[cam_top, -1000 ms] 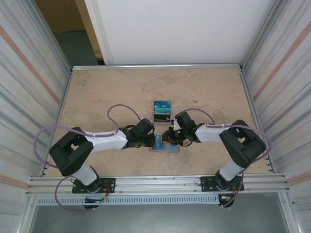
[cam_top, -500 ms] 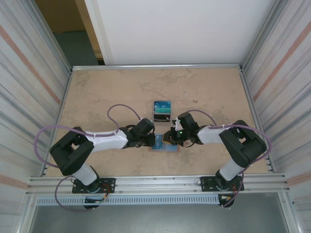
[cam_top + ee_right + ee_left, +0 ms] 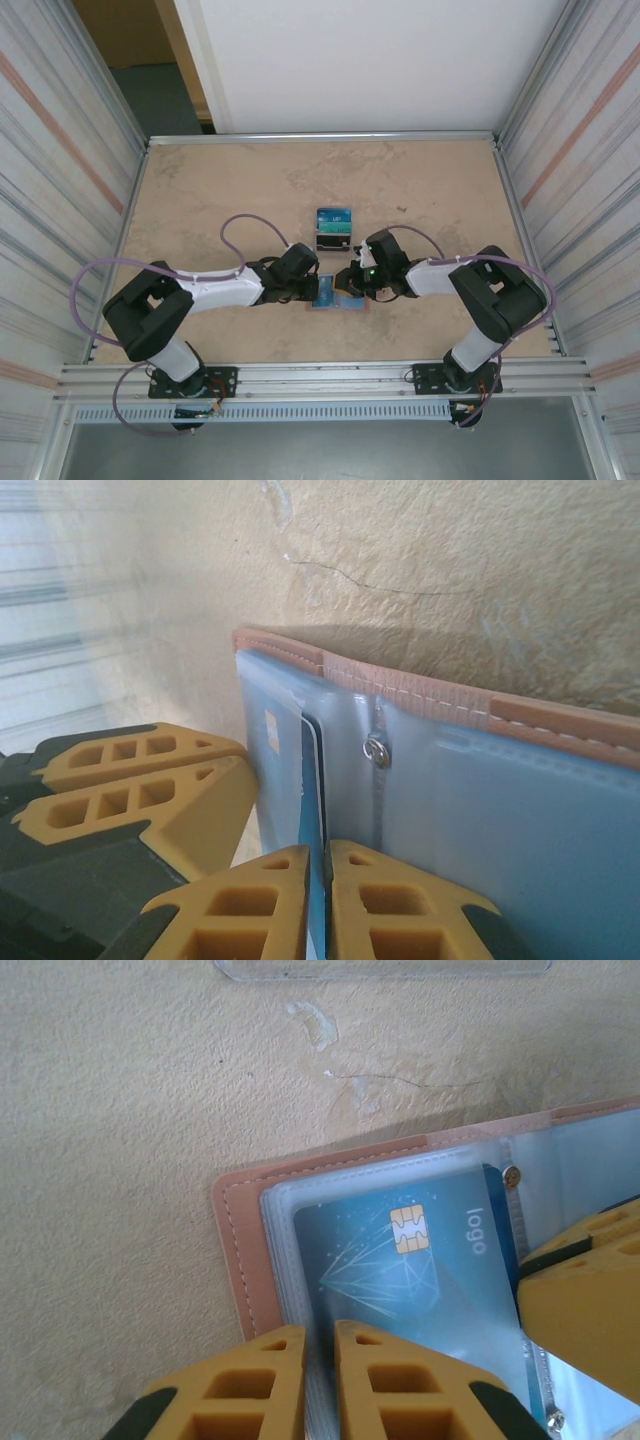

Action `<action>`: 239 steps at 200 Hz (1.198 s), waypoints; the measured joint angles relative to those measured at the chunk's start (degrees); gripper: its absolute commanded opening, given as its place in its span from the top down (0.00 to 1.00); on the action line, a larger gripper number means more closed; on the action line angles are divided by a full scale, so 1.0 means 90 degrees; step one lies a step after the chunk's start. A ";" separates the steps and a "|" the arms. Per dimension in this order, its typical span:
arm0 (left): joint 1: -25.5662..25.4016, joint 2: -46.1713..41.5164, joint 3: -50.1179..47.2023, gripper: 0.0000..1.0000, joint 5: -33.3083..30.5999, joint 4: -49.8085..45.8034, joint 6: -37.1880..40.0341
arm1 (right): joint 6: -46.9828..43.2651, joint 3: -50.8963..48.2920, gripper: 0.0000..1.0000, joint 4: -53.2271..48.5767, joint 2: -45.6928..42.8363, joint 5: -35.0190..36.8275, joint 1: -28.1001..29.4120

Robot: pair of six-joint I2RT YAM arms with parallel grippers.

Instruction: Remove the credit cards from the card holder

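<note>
Straddling stiff, likely slippery credit card (image 3: 400,1270) at its exposed edge with right gripper (image 3: 322,905) slightly open, straddling soft card holder (image 3: 238,1260) sleeve with left gripper (image 3: 320,1385) nearly closed

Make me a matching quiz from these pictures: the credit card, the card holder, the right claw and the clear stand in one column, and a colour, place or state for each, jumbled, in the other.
Column one:
1. credit card
2. card holder
3. right claw
4. clear stand

Column two:
A. tan stitched leather edge
B. blue face with a gold chip
C. farther up the table, apart from the rest
D. slightly open around a card's edge

Pairs: 1-B, 2-A, 3-D, 4-C
</note>
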 measured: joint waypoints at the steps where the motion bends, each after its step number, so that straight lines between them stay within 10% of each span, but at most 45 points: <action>1: 0.0000 0.0000 0.0000 0.85 0.0000 0.0000 0.0000 | 0.0000 0.0000 0.87 0.0000 0.0002 0.0000 0.0000; 138: 0.0000 0.0039 0.0075 0.85 -0.0262 -0.0080 -0.0022 | 0.0151 0.0022 1.00 0.0359 0.0379 -0.0114 -0.0002; 239: -0.0155 0.0027 0.0165 0.89 -0.0376 -0.0260 -0.0073 | -0.0532 0.0648 1.00 -0.1413 0.0136 0.0330 0.0083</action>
